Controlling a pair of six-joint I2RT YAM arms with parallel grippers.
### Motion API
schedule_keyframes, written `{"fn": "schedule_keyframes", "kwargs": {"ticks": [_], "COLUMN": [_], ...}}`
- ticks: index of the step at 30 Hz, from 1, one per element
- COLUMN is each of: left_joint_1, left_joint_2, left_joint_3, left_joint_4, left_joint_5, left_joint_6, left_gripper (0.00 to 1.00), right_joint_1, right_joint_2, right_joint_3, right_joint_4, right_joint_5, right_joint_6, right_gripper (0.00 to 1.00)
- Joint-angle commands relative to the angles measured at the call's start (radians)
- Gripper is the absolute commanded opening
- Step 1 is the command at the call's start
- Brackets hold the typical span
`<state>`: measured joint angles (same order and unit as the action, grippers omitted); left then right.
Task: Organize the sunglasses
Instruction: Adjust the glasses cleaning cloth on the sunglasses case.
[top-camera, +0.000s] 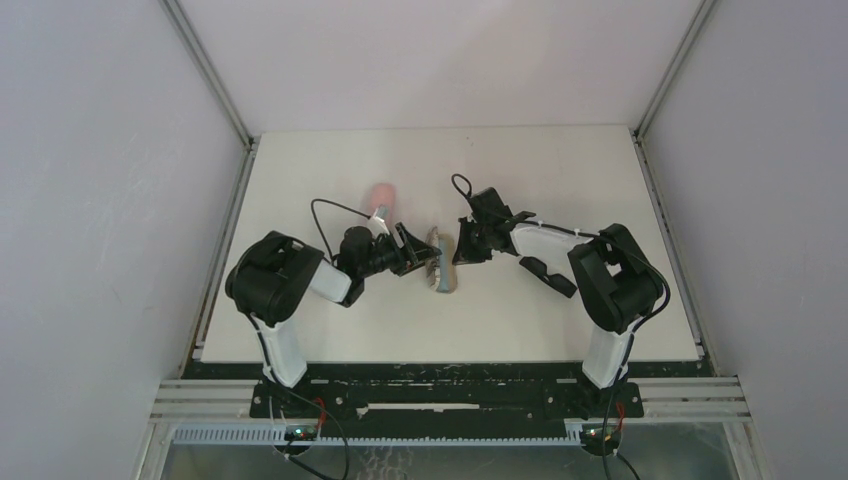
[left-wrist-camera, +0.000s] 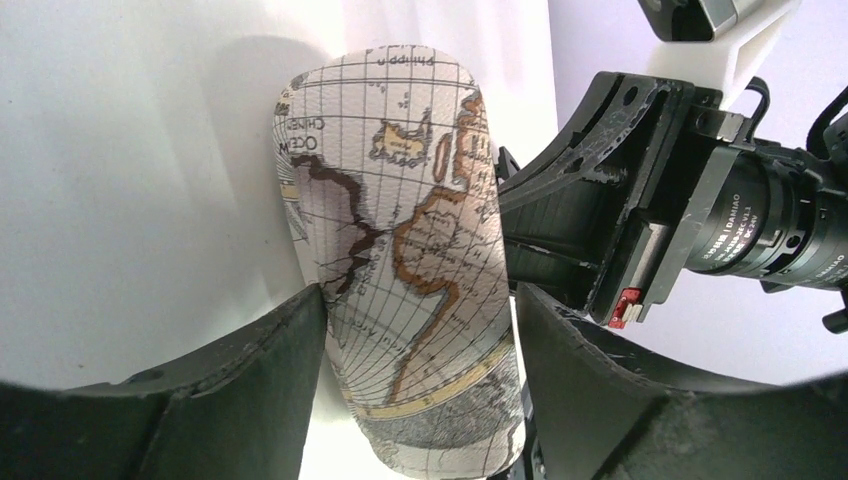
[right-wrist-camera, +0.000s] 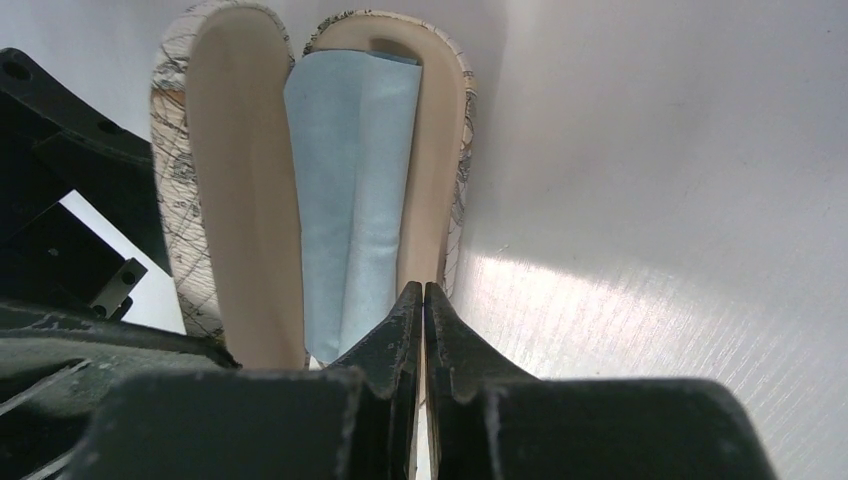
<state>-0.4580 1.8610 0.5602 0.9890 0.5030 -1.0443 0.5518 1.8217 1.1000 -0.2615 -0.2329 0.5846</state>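
White tabletop (top-camera: 560, 310), walled by plain grey panels, carries little. An oblong hard case printed with an old-style map in cream and brown (top-camera: 441, 265) lies at its middle. A pink oblong case (top-camera: 380, 195) sits just beyond it and to its left.

The left gripper (left-wrist-camera: 418, 300) straddles the map case with jaws wide, one finger pressed against each long side. This seems meant to steady the case while the other arm works.

From the map case's right side, the right gripper (right-wrist-camera: 423, 300) reaches in with its fingers shut tight together. Its tips sit at the near rim of the open, cream-lined shell, where a flat light-blue cloth (right-wrist-camera: 350, 180) lies folded inside. That looks more like poking or tucking than grasping. Whether the tips nip the rim or the cloth's edge cannot be told.

The sunglasses show in the top view. They lie in the open on the table, to the right of the map case, beside the right arm. Fingers cut off the map case's near end in both wrist views, and how its two halves join is not visible.
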Motion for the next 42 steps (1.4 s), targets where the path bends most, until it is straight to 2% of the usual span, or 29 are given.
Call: {"fn": "schedule_keyframes", "kwargs": {"ticks": [1,6,13,18,21,24,27,34,42], "left_joint_1": [-0.002,-0.002,-0.001,-0.001,-0.002,-0.002,-0.002,-0.002,-0.002], "left_joint_2": [0.003,-0.015,-0.047,-0.082,-0.100,-0.109,-0.104,-0.102,-0.099], "left_joint_3": [0.024,0.020,-0.002,-0.019,-0.025,-0.025,-0.018,-0.013,-0.011], "left_joint_4": [0.059,0.058,0.038,-0.019,-0.037,-0.043,-0.043,-0.043,-0.042], "left_joint_5": [0.021,0.023,0.007,-0.020,-0.022,-0.019,-0.009,-0.005,-0.003], "left_joint_6": [-0.008,-0.009,-0.006,0.010,0.016,0.017,0.016,0.017,0.017], "left_gripper": [0.69,0.59,0.54,0.51,0.50,0.49,0.48,0.46,0.46], "right_joint_1": [0.000,0.006,0.005,0.022,0.051,0.069,0.074,0.074,0.074], "right_joint_2": [-0.005,-0.025,-0.141,-0.220,-0.245,-0.233,-0.198,-0.111,-0.028], "right_joint_3": [0.001,-0.001,-0.055,-0.085,-0.101,-0.109,-0.109,-0.101,-0.064], "right_joint_4": [0.034,0.030,0.032,0.014,0.041,0.093,0.152,0.255,0.265], "right_joint_5": [-0.013,-0.003,0.100,0.173,0.155,0.109,0.051,-0.036,-0.073], "right_joint_6": [0.010,-0.003,-0.034,-0.055,-0.050,-0.019,0.020,0.088,0.130], "right_gripper": [0.00,0.00,0.22,0.29,0.25,0.11,0.01,0.00,0.00]}}
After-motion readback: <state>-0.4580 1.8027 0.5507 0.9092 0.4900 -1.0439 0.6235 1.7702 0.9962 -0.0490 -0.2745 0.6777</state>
